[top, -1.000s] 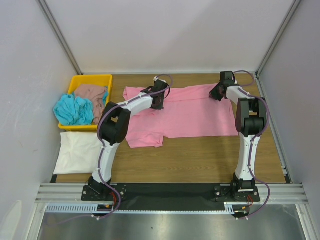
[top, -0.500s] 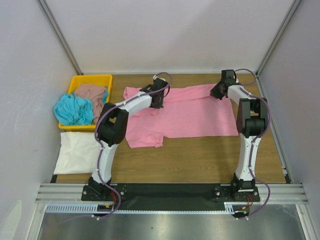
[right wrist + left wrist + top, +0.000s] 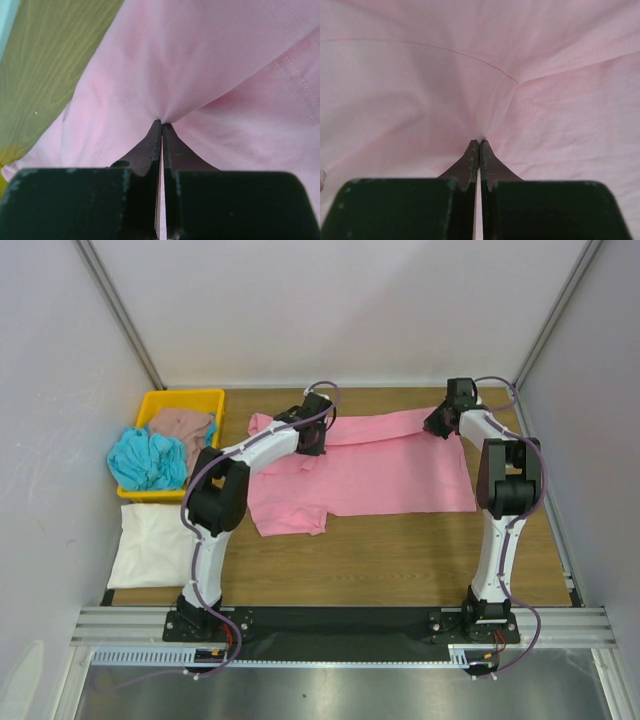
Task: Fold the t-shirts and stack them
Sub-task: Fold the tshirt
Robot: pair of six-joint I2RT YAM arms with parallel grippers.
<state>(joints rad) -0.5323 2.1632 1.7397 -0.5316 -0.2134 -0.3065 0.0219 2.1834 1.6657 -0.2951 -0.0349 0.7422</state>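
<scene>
Cream-white t-shirt [image 3: 155,545] lies flat at near-left of desk [image 3: 400,560]; pink t-shirt [image 3: 380,475] spread out mid-desk, one sleeve pointing to the near side; left end effector [image 3: 479,146] clamped on a pinch of its cloth by the far-left part; right end effector [image 3: 161,124] clamped likewise at far-right edge, fabric tenting into both tips; far left, yellow tray [image 3: 200,398] holds crumpled turquoise t-shirt [image 3: 148,460] and brown-pink t-shirt [image 3: 185,425].

The left hand [image 3: 479,145] pinches a fold of pink t-shirt [image 3: 420,85] cloth.
</scene>
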